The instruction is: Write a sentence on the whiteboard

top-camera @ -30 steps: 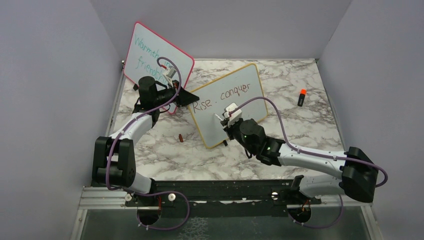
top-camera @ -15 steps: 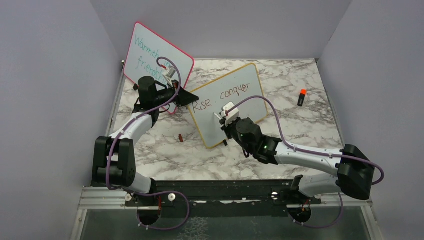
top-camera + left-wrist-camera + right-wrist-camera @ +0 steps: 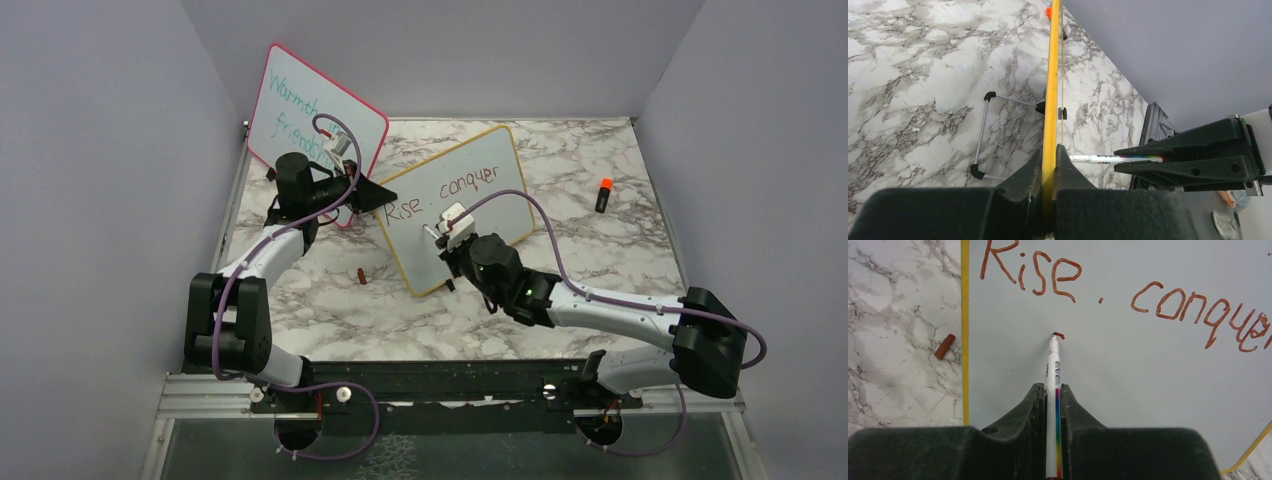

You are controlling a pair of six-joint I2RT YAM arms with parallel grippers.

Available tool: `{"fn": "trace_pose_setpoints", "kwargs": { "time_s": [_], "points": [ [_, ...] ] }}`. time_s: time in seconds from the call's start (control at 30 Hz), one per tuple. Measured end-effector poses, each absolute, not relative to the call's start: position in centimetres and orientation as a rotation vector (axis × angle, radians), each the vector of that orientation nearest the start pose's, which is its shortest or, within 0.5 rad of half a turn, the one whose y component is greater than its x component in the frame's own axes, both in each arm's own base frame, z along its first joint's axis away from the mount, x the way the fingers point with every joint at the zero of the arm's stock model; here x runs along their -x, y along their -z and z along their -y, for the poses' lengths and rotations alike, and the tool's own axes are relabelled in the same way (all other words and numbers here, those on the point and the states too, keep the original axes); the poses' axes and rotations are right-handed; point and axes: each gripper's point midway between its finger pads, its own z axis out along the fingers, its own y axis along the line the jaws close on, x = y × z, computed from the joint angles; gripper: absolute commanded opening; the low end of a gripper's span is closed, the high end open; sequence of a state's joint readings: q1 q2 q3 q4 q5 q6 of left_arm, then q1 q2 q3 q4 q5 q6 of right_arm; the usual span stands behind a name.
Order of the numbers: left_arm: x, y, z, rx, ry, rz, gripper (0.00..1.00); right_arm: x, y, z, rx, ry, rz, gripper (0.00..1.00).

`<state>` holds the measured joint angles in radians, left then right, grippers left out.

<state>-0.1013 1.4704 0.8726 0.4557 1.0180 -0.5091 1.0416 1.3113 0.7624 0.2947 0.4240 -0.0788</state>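
Marble table (image 3: 600, 270) is carrying two boards; the pink board (image 3: 290, 100) is leaning at the back left, out of the work. The whiteboard (image 3: 412, 250) is standing tilted mid-table on its wire stand (image 3: 980, 135), face turned toward the right arm, probably so the pen can reach it square-on. The left gripper (image 3: 1049, 150) is pinching the yellow frame edge, jaws closed tight on it with no gap showing, and is most likely bracing the board against the push of writing. The right gripper (image 3: 1050, 387) is clamping a marker (image 3: 1052, 370) lengthwise between closed jaws, tip pointing straight ahead and touching the white surface. The sentence (image 3: 468, 181) is sitting along the board's top as "Rise. conquer", and a short fresh stroke (image 3: 1058, 334) is starting under "Rise", so the second line looks to be just opening. A cap (image 3: 944, 346) is lying on the table just beside the frame's left edge. An orange-capped marker (image 3: 603, 194) is lying well apart at right, unused.
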Motion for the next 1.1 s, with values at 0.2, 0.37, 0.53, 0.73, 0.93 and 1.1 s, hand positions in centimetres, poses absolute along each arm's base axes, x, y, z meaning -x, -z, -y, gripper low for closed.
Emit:
{"fn": "trace_pose_setpoints", "kwargs": {
  "time_s": [0.2, 0.37, 0.53, 0.73, 0.93, 1.1],
  "points": [
    [-35.4, -23.1, 19.7, -0.449, 1.302, -1.768, 0.00, -26.7, -19.2, -31.8, 0.725, -0.324, -1.673, 0.00],
    [-35.4, -23.1, 19.7, -0.450, 1.301, -1.768, 0.00, -26.4, -18.6, -31.8, 0.752, -0.327, -1.689, 0.00],
    [-35.4, -23.1, 19.6, -0.453, 1.299, -1.766, 0.00, -26.0, -18.0, -31.6, 0.770, -0.327, -1.716, 0.01],
    [-35.4, -23.1, 19.6, -0.455, 1.297, -1.765, 0.00, -25.1, -16.8, -31.4, 0.811, -0.337, -1.761, 0.01],
    [-35.4, -23.1, 19.6, -0.456, 1.297, -1.764, 0.00, -24.0, -15.6, -31.5, 0.865, -0.354, -1.802, 0.00],
    [-35.4, -23.1, 19.6, -0.456, 1.297, -1.764, 0.00, -23.1, -14.9, -31.6, 0.901, -0.370, -1.825, 0.01]
  ]
}}
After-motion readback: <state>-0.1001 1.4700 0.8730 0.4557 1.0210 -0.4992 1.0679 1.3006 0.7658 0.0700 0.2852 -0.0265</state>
